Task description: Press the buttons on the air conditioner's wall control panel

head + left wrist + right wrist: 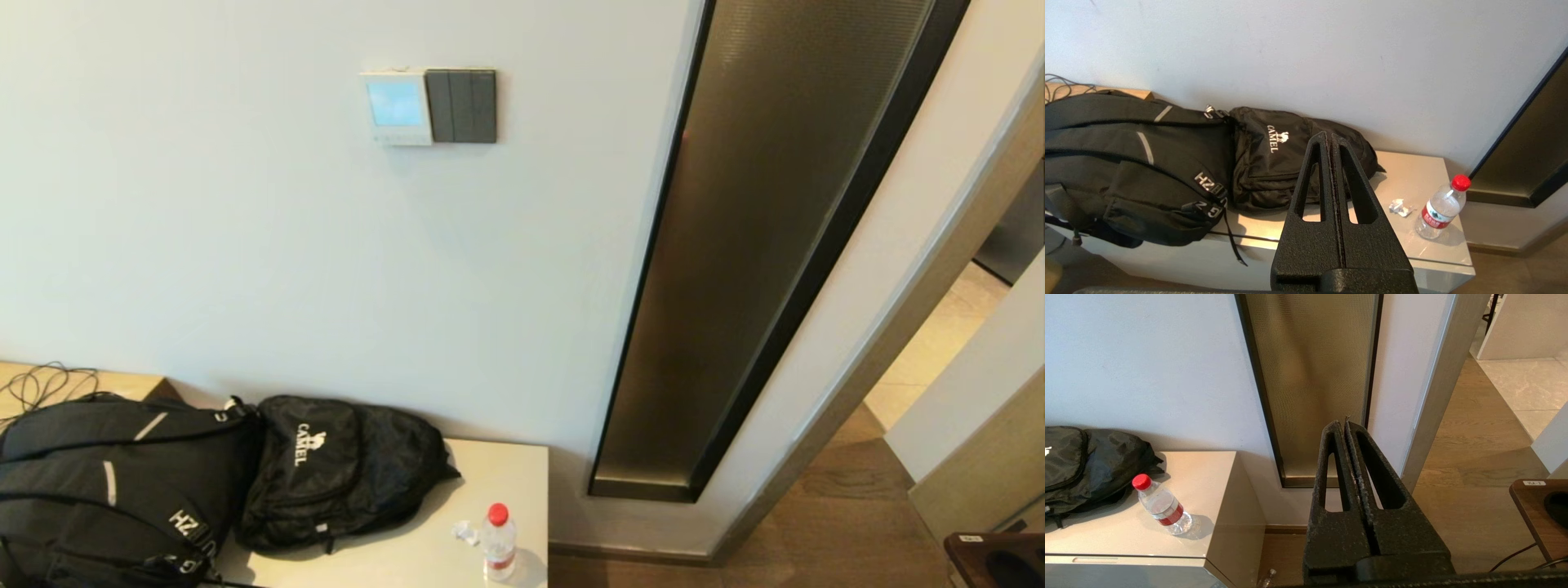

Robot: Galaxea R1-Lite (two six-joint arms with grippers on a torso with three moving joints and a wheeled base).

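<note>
Pale wall [245,229] fills most of the head view, with a low beige table [498,474] against its foot. Both arms are low and out of the head view. The left gripper [1330,136] has its jaws pressed together with nothing between them; just beyond them on the table lie two black backpacks [1167,163], and to their right a crumpled wrapper [1399,207] and a water bottle [1442,207] with a red cap. The right gripper [1343,425] also has its jaws closed on nothing; beyond them is a tall bronze glass strip [1310,375] in a dark frame. Far above both jaws, high on the wall, is the air conditioner's wall control panel [397,107], its screen lit pale blue. The buttons [402,135] run along its lower edge. A dark grey switch plate [462,105] touches its right side
</note>
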